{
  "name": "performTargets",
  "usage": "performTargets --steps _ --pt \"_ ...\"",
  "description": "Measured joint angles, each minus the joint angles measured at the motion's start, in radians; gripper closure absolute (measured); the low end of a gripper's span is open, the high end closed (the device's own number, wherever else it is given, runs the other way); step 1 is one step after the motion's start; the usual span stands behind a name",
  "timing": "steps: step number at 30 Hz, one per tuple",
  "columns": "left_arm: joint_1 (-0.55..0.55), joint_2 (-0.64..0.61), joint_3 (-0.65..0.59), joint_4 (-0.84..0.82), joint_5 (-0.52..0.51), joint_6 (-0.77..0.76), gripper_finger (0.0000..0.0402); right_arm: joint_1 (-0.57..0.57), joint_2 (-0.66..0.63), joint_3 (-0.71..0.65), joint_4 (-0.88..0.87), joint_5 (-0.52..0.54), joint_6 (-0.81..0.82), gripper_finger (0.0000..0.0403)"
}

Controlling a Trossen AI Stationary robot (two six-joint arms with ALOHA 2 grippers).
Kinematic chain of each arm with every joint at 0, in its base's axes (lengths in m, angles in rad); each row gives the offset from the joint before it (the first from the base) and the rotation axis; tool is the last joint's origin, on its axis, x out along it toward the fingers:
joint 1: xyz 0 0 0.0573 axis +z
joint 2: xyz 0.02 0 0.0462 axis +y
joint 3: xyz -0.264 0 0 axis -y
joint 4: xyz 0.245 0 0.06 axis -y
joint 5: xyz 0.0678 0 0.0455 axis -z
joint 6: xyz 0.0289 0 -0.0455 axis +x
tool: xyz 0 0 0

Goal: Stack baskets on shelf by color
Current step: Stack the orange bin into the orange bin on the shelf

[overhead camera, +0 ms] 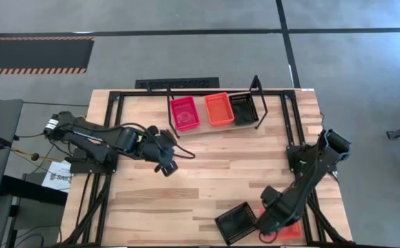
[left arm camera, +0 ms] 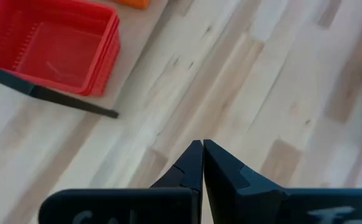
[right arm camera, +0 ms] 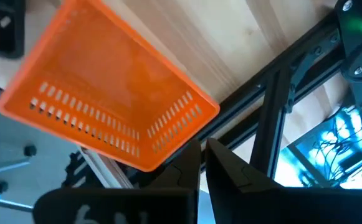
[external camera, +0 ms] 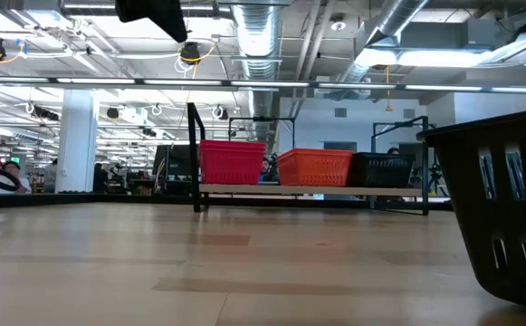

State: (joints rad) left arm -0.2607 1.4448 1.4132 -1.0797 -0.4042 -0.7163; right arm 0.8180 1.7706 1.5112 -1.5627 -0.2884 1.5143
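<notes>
1. The right gripper (right arm camera: 202, 152) is at the near right corner of the table (overhead camera: 220, 165), over the table's edge frame. Its fingers stand almost together with only a thin gap between the tips, and nothing shows between them; whether they grip anything cannot be told.
2. Just in front of those fingers lies an orange basket (right arm camera: 106, 106), tilted, partly over the table's near edge. From above only a small orange patch of it shows beside the arm.
3. Just left of the right gripper, a black basket (overhead camera: 237, 222) lies skewed on the near part of the table.
4. The left gripper (left arm camera: 203, 155) is closed with the tips touching and holds nothing. It hangs over bare wood left of centre.
5. The shelf (overhead camera: 213, 93) stands at the far edge of the table. On it are a red basket stack (overhead camera: 184, 113) at the left, an orange basket stack (overhead camera: 219, 109) in the middle and a black basket stack (overhead camera: 244, 107) at the right, side by side.
</notes>
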Motion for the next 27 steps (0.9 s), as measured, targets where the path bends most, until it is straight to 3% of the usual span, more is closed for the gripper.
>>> performTargets --steps 9,21,27 --pt "0.001 -0.003 0.0 0.081 -0.016 -0.05 0.0401 0.1 0.0 0.0 0.007 0.029 0.118 0.035" --pt "0.001 -0.003 0.0 0.108 -0.018 -0.056 0.0401 0.164 0.0 -0.027 0.055 0.201 0.232 0.0261" --pt "0.001 -0.003 0.0 0.107 -0.018 -0.047 0.0401 0.161 0.0 -0.155 0.288 0.193 0.173 0.0231"
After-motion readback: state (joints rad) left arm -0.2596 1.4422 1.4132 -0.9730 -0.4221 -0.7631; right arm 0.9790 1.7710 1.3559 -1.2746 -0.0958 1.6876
